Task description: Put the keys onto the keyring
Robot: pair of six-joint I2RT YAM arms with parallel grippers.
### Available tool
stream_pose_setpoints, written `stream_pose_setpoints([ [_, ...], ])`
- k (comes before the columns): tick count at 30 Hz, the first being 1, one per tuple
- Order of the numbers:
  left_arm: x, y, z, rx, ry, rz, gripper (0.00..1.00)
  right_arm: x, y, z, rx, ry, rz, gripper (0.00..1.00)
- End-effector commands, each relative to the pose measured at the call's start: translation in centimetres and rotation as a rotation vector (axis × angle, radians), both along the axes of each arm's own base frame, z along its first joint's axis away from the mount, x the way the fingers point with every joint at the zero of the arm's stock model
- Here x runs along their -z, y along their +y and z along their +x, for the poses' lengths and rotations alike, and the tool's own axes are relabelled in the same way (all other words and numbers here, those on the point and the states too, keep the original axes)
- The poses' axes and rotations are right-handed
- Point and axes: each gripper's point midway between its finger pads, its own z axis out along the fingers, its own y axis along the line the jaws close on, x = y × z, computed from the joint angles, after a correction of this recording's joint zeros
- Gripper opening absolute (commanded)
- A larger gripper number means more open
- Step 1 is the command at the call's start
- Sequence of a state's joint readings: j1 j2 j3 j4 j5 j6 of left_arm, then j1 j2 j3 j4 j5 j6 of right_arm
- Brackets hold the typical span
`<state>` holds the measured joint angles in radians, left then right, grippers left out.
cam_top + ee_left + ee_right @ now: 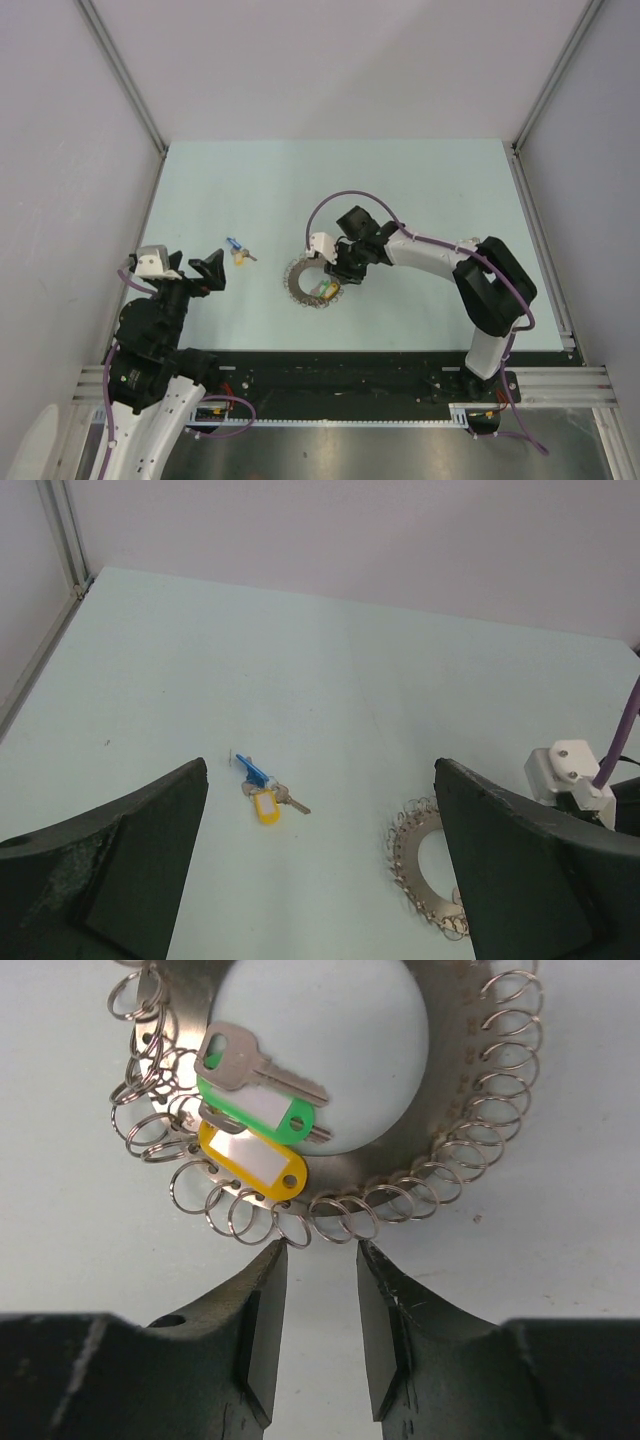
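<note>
- The pale green table (420, 190) filled the middle of the top view, and a metal rail (130, 90) ran along its left edge.
- The right arm (440, 255) reached from the near right side leftward to the middle of the table. A purple cable (335, 200) arched over its wrist.
- The left arm (150, 320) stood folded at the near left corner, close to the left edge.
- The left gripper (210, 272) pointed toward the table's middle. Its fingers were spread wide, and bare table showed between them.
- The right gripper (320, 1252) hung over the right rim of the keyring (440, 1130). Its fingers were only a little apart, with a narrow gap that pinched nothing. The tips were just beside the outer loops; I cannot tell if they touched.
- The keyring, a flat metal band with small wire loops along its outer edge, lay flat near the middle, well apart from every table edge.
- A green-tagged key (265, 1110) and a yellow-tagged key (255, 1165) lay on the band's near right part. Whether they were threaded on, I cannot tell.
- A blue-tagged key (253, 770) and a second yellow-tagged key (265, 805) lay together on the table between the left gripper and the keyring, apart from both.
</note>
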<state>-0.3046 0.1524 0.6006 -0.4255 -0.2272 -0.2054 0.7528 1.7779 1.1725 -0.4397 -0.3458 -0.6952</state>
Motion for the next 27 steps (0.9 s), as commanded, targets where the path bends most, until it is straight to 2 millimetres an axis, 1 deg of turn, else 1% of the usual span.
stream_pose_setpoints([
  [1,-0.7,-0.5,0.1,0.032,-0.032,0.01,1.0,0.4,0.4,-0.4,-0.071,0.013,-0.044,0.4],
  [3,-0.7,-0.5,0.1,0.032,-0.032,0.01,1.0,0.8,0.3,-0.8,-0.081,0.026,-0.065,0.41],
  [9,-0.7,-0.6,0.1,0.034,-0.03,0.012,1.0,0.9,0.6,-0.9,-0.098,0.028,-0.064,0.42],
  [12,-0.7,-0.6,0.1,0.034,-0.03,0.012,1.0,0.9,0.9,-0.9,-0.109,0.029,-0.054,0.4],
  [14,-0.7,-0.6,0.1,0.034,-0.029,0.013,1.0,0.8,1.1,-0.7,-0.116,0.029,-0.052,0.37],
  [19,-0.7,-0.6,0.1,0.035,-0.029,0.011,1.0,1.3,1.0,-1.1,-0.129,0.061,-0.063,0.33],
  [27,-0.6,-0.6,0.2,0.037,-0.028,0.013,1.0,1.8,0.9,-1.4,-0.14,0.093,-0.074,0.29],
])
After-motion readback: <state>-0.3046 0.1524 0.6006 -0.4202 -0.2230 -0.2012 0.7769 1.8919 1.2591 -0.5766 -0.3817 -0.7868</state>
